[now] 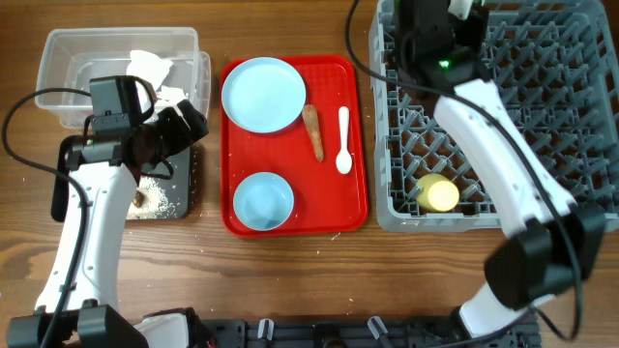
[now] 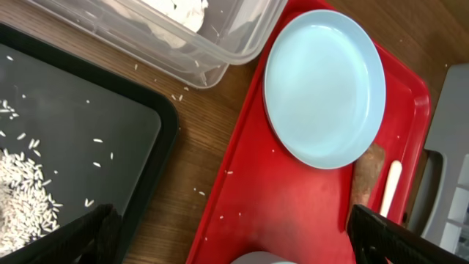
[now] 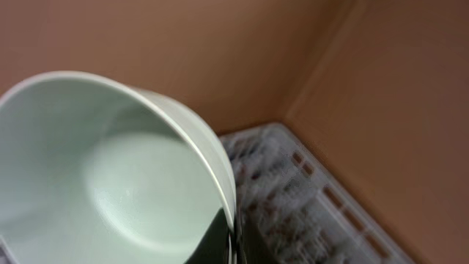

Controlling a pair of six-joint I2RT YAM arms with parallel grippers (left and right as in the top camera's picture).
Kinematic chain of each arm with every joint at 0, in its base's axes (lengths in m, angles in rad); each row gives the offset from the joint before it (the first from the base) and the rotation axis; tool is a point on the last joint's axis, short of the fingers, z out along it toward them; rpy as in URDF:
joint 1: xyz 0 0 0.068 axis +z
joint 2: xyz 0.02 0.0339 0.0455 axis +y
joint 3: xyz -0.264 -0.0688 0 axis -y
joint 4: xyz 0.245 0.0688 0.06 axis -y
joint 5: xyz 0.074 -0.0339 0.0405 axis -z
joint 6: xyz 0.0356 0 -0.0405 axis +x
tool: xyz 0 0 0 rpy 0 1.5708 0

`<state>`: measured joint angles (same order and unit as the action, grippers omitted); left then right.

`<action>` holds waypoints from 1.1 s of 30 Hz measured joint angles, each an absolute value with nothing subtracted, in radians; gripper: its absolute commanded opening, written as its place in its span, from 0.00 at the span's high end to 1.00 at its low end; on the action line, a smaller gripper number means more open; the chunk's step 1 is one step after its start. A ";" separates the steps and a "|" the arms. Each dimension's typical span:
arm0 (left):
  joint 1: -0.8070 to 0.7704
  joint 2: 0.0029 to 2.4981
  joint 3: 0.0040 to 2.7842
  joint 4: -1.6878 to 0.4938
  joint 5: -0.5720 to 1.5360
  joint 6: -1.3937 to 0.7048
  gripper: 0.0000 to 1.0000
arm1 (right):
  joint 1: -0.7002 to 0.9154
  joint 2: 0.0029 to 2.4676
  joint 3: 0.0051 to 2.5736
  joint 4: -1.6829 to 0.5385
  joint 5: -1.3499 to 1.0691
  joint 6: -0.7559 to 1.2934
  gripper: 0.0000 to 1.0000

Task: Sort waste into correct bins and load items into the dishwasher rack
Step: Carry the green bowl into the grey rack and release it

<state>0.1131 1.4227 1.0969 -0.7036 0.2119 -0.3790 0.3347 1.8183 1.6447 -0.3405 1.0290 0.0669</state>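
1. Seen from overhead, the light-blue bowl [image 1: 263, 201] sits at the near end of the red tray [image 1: 356, 208]. It is between 4 and 5 o'clock from the left gripper [image 1: 184, 121] and well apart from it.
2. The rice crumbs [image 1: 160, 201] and a small brown lump [image 1: 141, 199] lie on the black tray [image 1: 182, 179], at 7 o'clock from that gripper. The left arm covers much of this tray.
3. The yellow cup [image 1: 438, 193] stands in the near left part of the dishwasher rack [image 1: 542, 116], at 6 o'clock from the right gripper [image 1: 455, 19] and far from it.
4. The left gripper's jaws stand wide apart and hold nothing. In its wrist view only its dark fingertips [image 2: 91, 235] show at the lower corners.
5. The food stick [image 1: 313, 131] and the white spoon [image 1: 343, 140] lie side by side on the red tray, at 3 o'clock from the left gripper. The wrist view cuts both off.
6. The pale-blue plate [image 1: 263, 94] rests on the tray's far end, at 2 o'clock.
7. The clear tub [image 1: 58, 58] holds the crumpled napkin [image 1: 155, 70], at 11 o'clock, near the gripper.
8. Farthest, the right gripper is clamped on the rim of the mint bowl [image 3: 110, 183], which is tilted above the blurred rack. The bowl is hard to make out from overhead.
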 measured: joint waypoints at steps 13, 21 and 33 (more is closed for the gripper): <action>0.113 1.423 1.097 -0.704 0.213 -0.379 0.00 | 0.332 2.134 1.643 0.054 1.127 -0.407 0.96; 0.113 1.423 1.097 -0.704 0.213 -0.379 0.00 | 0.325 2.190 1.643 0.084 1.126 -0.430 0.96; 0.113 1.423 1.097 -0.704 0.213 -0.379 0.00 | 0.356 2.209 1.647 -0.031 1.143 -0.497 0.75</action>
